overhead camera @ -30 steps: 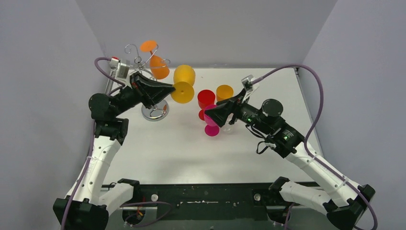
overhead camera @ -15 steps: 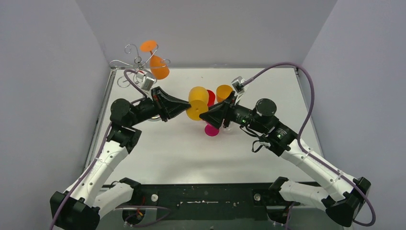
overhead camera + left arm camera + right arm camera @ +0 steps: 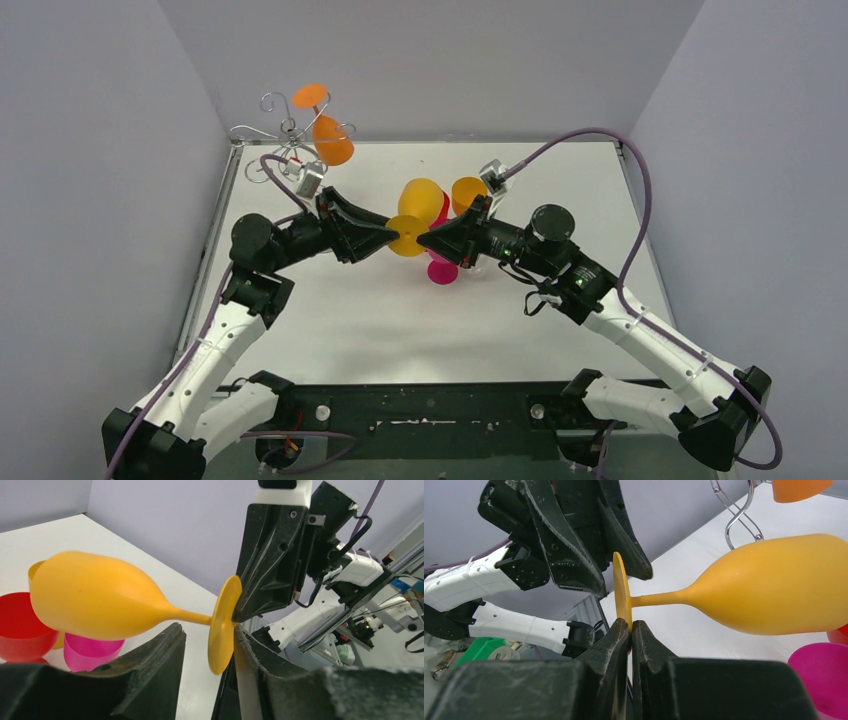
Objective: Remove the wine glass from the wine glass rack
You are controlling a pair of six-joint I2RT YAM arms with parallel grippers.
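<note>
Yellow and matt, the wine glass (image 3: 418,213) looks like moulded plastic rather than real glass. I judge it light, fairly stiff and unlikely to shatter, but smooth enough to slide or swivel in a pinch. It lies on its side in the air above the table (image 3: 340,310), well apart from the rack (image 3: 285,135). Its bowl points away from the arms' bases and its flat round foot is turned toward them.

The right gripper (image 3: 630,627) has its jaws pressed together on the right edge of that foot. This is a thin-edged hold, and with the bowl's weight out at the far end of the stem, the glass could pivot there. The stem just behind the foot looks the steadier place to take it.

The left gripper (image 3: 207,640) stands with its jaws apart on either side of the foot, with a clear gap on the bowl side. Whether the other finger touches the disc I cannot tell.

Below and behind the bowl stand a red cup (image 3: 20,625), a pink cup (image 3: 92,650) and an orange-yellow cup (image 3: 468,190), near enough to be knocked if the glass swings. The rack stands at the far left corner, and an orange glass (image 3: 333,140) hangs upside down from its scroll arms.
</note>
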